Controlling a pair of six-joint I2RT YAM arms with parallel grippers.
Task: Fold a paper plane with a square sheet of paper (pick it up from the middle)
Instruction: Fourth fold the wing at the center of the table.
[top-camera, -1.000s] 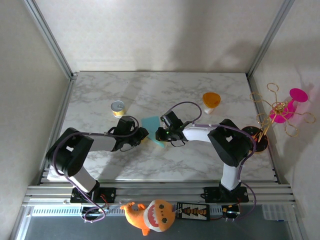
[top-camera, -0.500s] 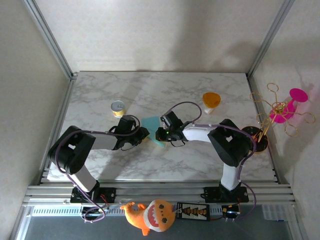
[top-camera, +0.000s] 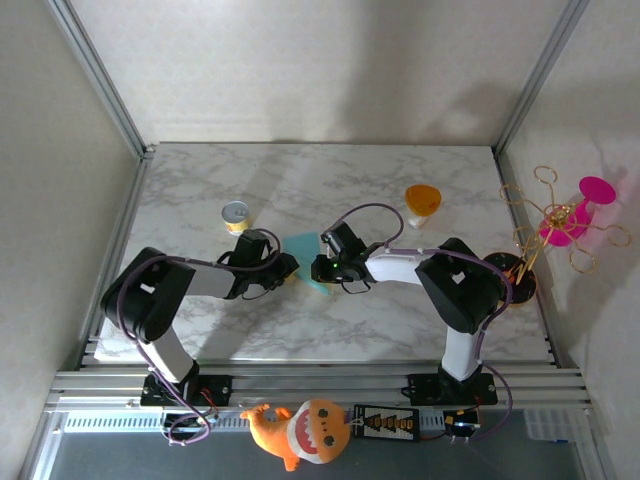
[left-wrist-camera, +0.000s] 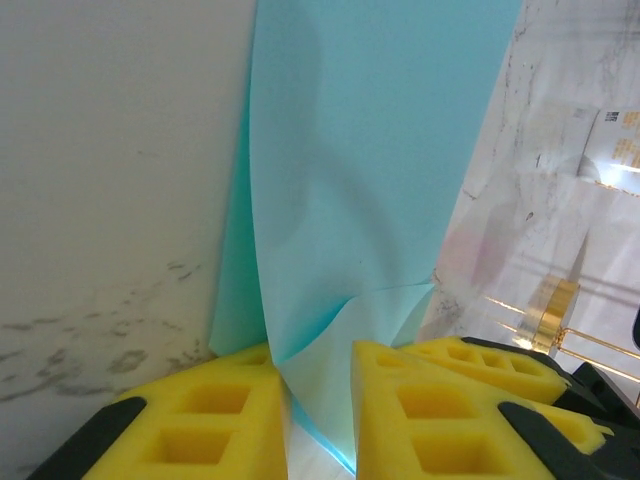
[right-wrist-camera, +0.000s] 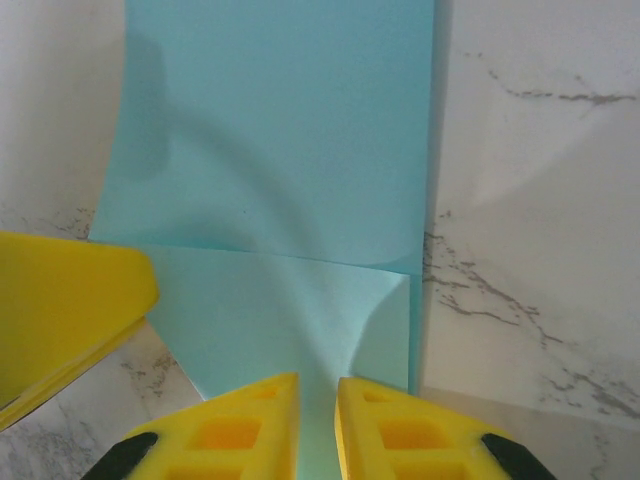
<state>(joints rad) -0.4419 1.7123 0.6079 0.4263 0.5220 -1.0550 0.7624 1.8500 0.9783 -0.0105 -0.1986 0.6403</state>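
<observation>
The square sheet of paper (top-camera: 300, 246) is teal-blue and partly folded, lying on the marble table (top-camera: 400, 170) near its middle. My left gripper (top-camera: 288, 268) is closing at its left edge, and in the left wrist view the paper (left-wrist-camera: 370, 150) bends into a crease and runs down between the yellow fingers of the left gripper (left-wrist-camera: 315, 350). My right gripper (top-camera: 318, 268) is partly open over the near edge. In the right wrist view the paper (right-wrist-camera: 280, 130) shows a folded flap, lying under the narrow gap of the right gripper (right-wrist-camera: 318, 385). The two grippers almost touch.
A small yellow can (top-camera: 236, 216) stands behind the left gripper. An orange cup (top-camera: 422, 200) stands at the back right. A gold wire stand with a pink piece (top-camera: 560, 215) sits beyond the table's right edge. An orange plush toy (top-camera: 300, 430) lies on the front rail.
The left arm's elbow has shifted slightly to the right and its jaws have narrowed towards the paper. The right arm and the paper stay where they were.
</observation>
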